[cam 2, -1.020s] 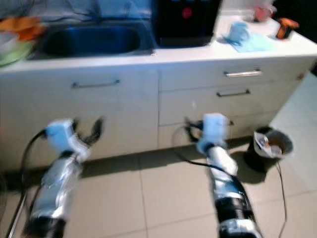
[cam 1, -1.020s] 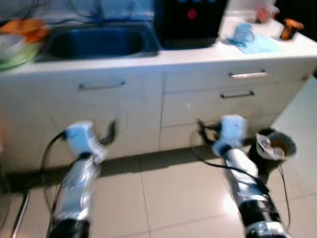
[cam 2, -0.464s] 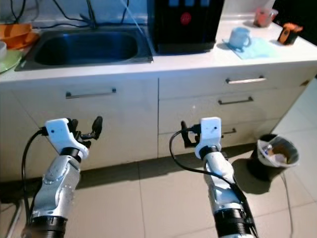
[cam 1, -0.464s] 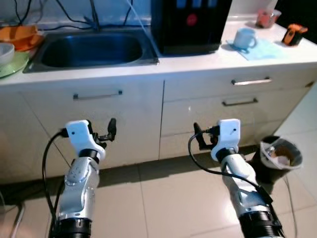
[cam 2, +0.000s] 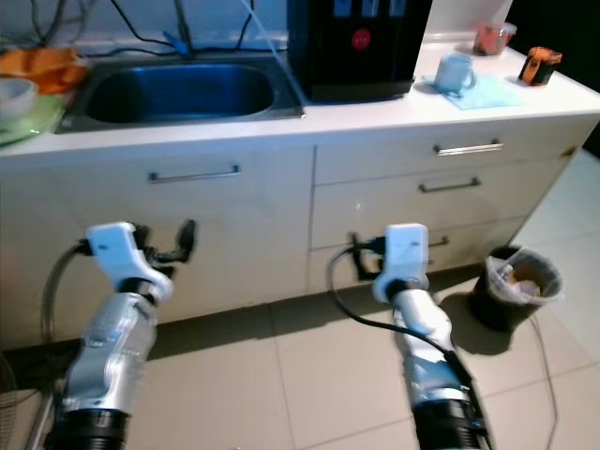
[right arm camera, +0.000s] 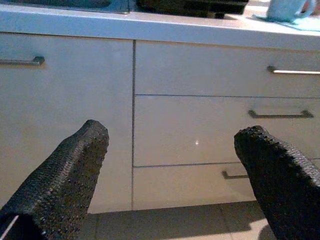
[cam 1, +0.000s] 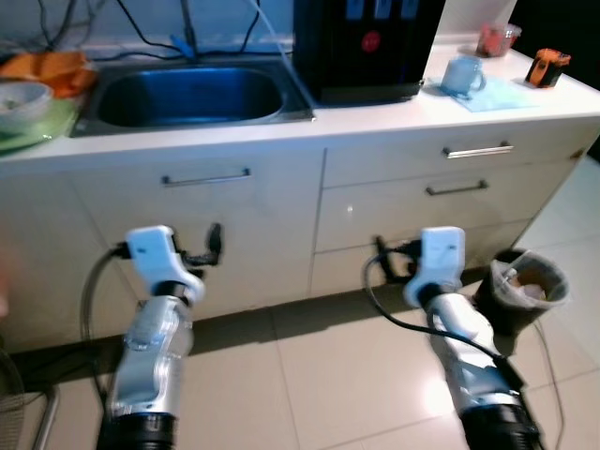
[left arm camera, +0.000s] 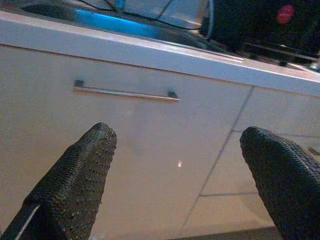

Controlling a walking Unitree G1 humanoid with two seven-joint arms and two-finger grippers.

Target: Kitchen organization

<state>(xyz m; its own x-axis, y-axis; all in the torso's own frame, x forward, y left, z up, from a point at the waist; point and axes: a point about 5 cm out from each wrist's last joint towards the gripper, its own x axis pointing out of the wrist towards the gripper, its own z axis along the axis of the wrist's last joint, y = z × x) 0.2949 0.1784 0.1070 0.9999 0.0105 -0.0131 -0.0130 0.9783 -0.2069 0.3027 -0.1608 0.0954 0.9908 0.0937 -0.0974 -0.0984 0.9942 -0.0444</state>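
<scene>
So, approach phase; nothing grasped yet. Landmark = sink [cam 1: 192, 94], set in the table [cam 1: 375, 105] top.

Left gripper [left arm camera: 182, 175] hangs below the sink, facing the cabinet door [cam 1: 225, 234]; jaws wide open, empty. Right gripper [right arm camera: 172, 172] hangs below and right of the sink, facing the 3 drawers [cam 1: 450, 187]; jaws wide open, empty too. Both are well apart from the cabinet fronts.

Task's things, my read: mug [cam 1: 459, 73] on the blue cloth [cam 1: 502, 92], far right of the sink past the black dispenser [cam 1: 370, 42]; orange item [cam 1: 547, 66] and small red-filled container [cam 1: 495, 37] farther right still; bowl [cam 1: 23, 96] on the green plate [cam 1: 42, 117] just left of the sink. Bin [cam 1: 525, 286] on the floor, below and far right of the sink.

To do this well: close in squarely on the table before raising either arm; keep jaws open until 1 target sits between the fingers; watch the right arm's cable near the bin; the mug's handle is on its right side, so grip the body or the handle.
</scene>
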